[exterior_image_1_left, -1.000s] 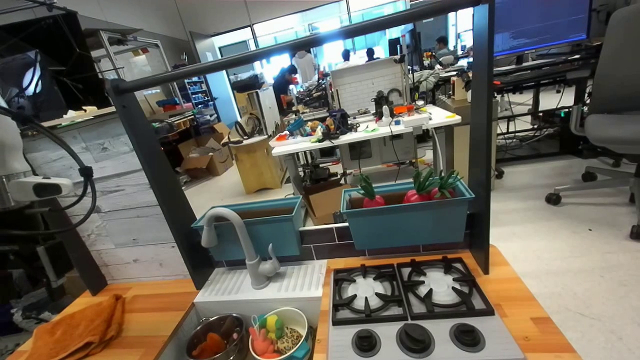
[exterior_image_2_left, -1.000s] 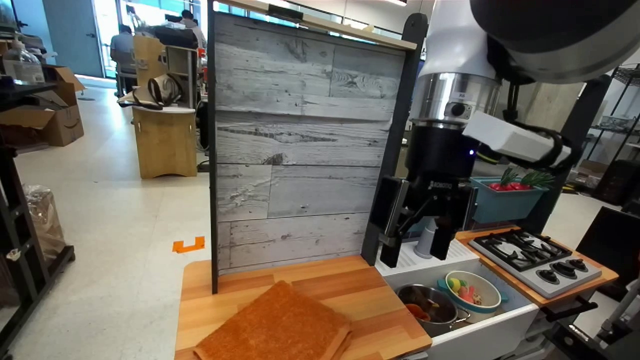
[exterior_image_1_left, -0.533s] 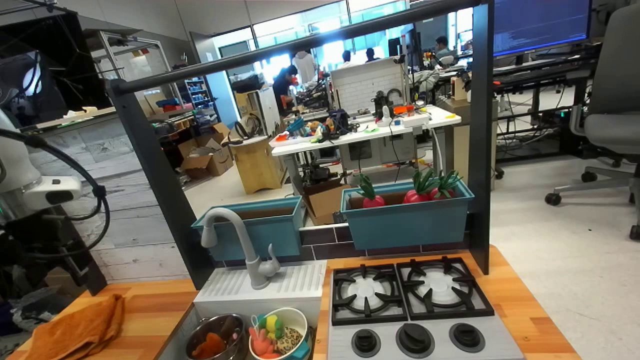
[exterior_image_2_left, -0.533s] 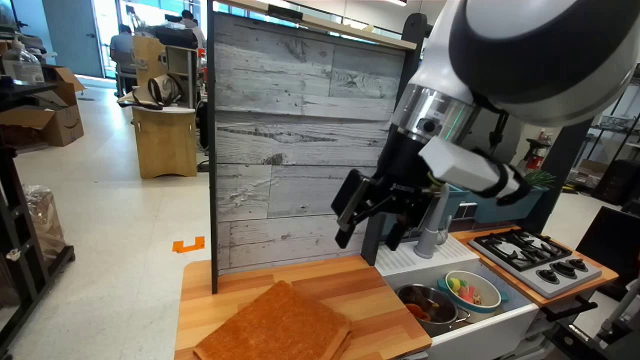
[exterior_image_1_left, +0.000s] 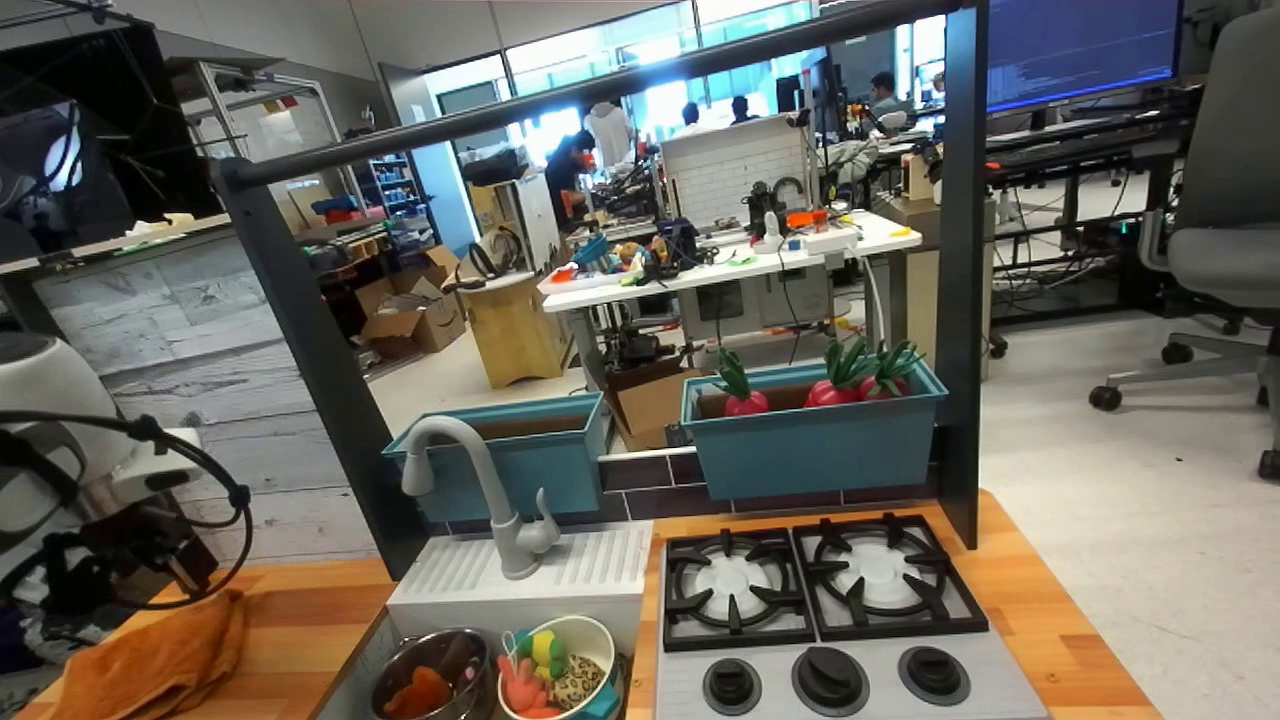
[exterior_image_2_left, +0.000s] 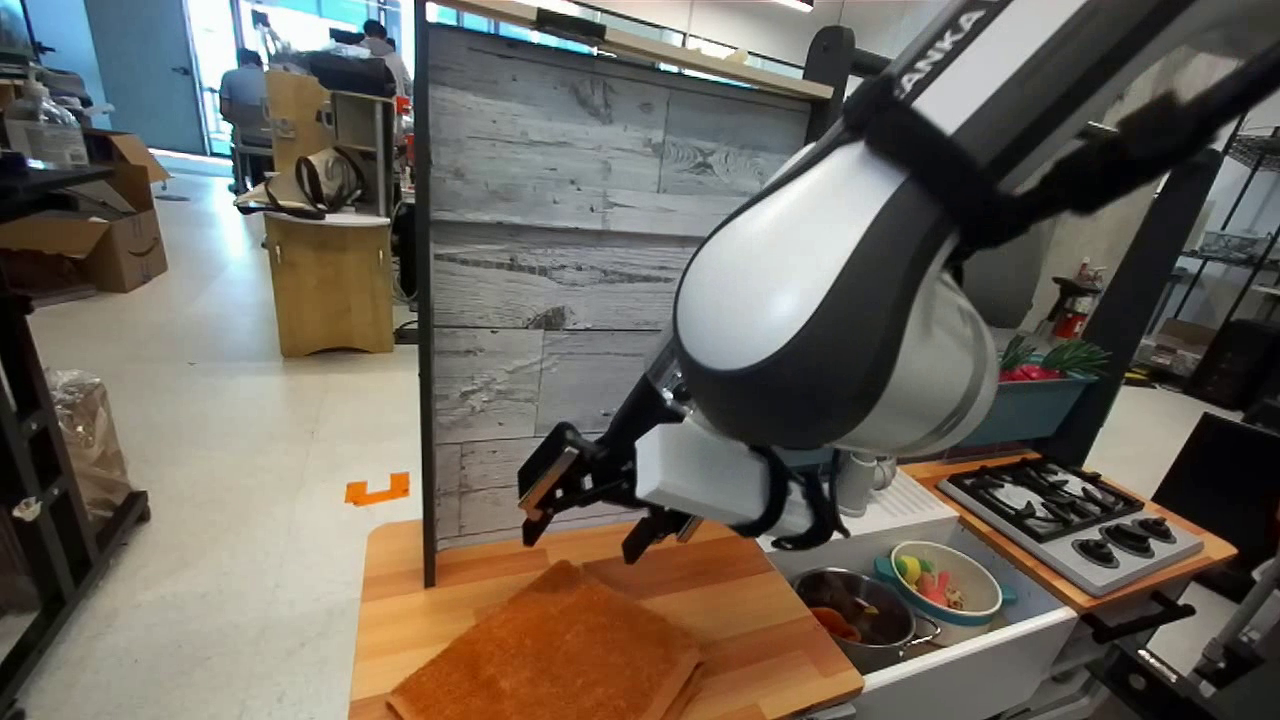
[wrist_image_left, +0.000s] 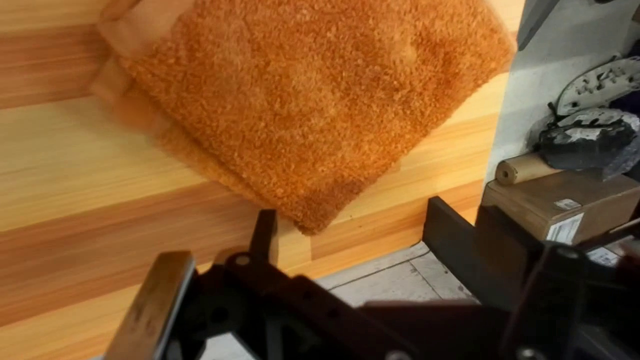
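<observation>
A: Where is the orange terry towel (exterior_image_2_left: 560, 650)?

B: It lies folded on the wooden counter (exterior_image_2_left: 775, 655), turned askew to the wood strips, with one corner pointing toward the gray plank panel (exterior_image_2_left: 580, 290).

A: And the end effector (exterior_image_2_left: 583, 543)?

B: Its fingers stand apart. It hangs at a slant near that corner, and in the wrist view the corner shows just beyond the gap between the fingertips.

A: Are they touching the towel?

B: They look apart from it, over the counter. The wrist view is partly blurred.

A: What is beside the towel's stretch of counter?

B: A white sink (exterior_image_2_left: 960, 680). In it stand a metal pot (exterior_image_2_left: 872, 658) with an orange piece inside and, close by, a white-and-teal pot (exterior_image_2_left: 972, 572) with colorful toys.

A: And farther out?

B: In an exterior view, a gray faucet (exterior_image_1_left: 515, 545) curves in front of a teal planter (exterior_image_1_left: 560, 465). A second teal planter (exterior_image_1_left: 820, 455), holding red toy radishes (exterior_image_1_left: 833, 394) with green tops, sits behind a two-burner stovetop (exterior_image_1_left: 815, 585) with three black knobs (exterior_image_1_left: 830, 680).
</observation>
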